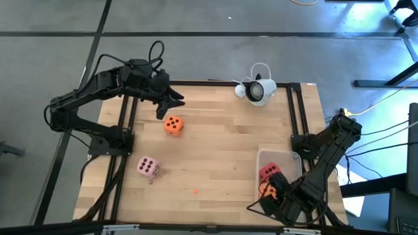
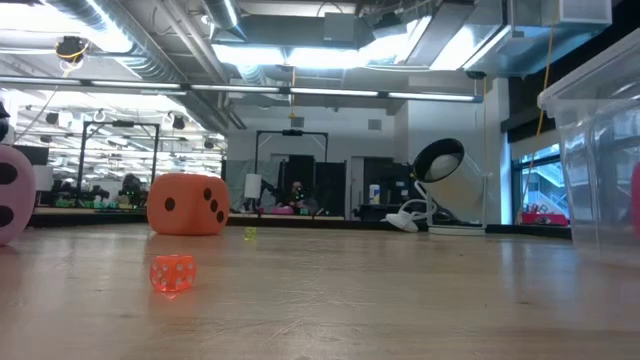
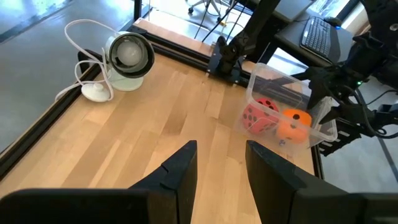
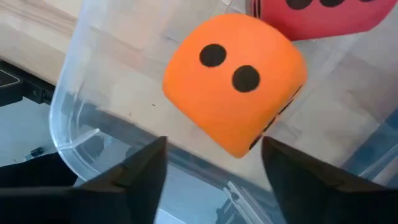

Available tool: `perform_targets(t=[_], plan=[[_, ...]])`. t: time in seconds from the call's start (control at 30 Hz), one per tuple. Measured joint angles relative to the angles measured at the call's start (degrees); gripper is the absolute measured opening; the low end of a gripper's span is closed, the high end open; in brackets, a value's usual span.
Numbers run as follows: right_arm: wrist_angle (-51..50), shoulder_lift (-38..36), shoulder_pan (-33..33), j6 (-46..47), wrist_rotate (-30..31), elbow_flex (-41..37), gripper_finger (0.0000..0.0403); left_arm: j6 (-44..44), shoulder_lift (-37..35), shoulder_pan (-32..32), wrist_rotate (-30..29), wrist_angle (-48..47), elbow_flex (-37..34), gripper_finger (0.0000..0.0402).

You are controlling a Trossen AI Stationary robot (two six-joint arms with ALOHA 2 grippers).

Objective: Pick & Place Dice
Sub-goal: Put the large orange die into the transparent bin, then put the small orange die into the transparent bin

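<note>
1. Orange and red dice are seen inside a clear bin [image 1: 289,156] at the desk's [image 1: 222,130] right near corner: one orange die [image 4: 236,81] and the red die [image 4: 311,15] touching it.
2. Above that bin the right claw [image 4: 214,165] is held, fingers parted, nothing gripped.
3. A second orange die [image 1: 173,125] is left on the bare wood, the pink die [image 1: 147,168] nearer the front edge, well apart.
4. Beside the second orange die the left claw [image 1: 171,103] is poised, jaws narrowly apart and empty.
5. A white lamp [image 1: 257,90] is placed at the far edge.
</note>
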Motion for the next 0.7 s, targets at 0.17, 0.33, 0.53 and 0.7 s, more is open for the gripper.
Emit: perform_targets(t=[0.17,0.33,0.53,0.7], plan=[[0.00,-0.02,0.00,0.35,-0.54,0.00,0.0312,0.00,0.00,0.01,0.00,0.00,0.00,0.0127],[-0.02,-0.02,0.00,0.14,-0.75,0.00,0.0324,-0.02,0.00,0.01,0.00,-0.01,0.00,0.0127],[-0.91,-0.03,0.02,0.27,0.00,0.00,0.0323,-0.04,0.00,0.01,0.04,-0.06,0.00,0.0127],[-10.38,-0.09,0.09,1.82,3.98,2.83,0.0323,-0.24,0.74,-0.01,1.36,-1.04,0.04,0.0128]])
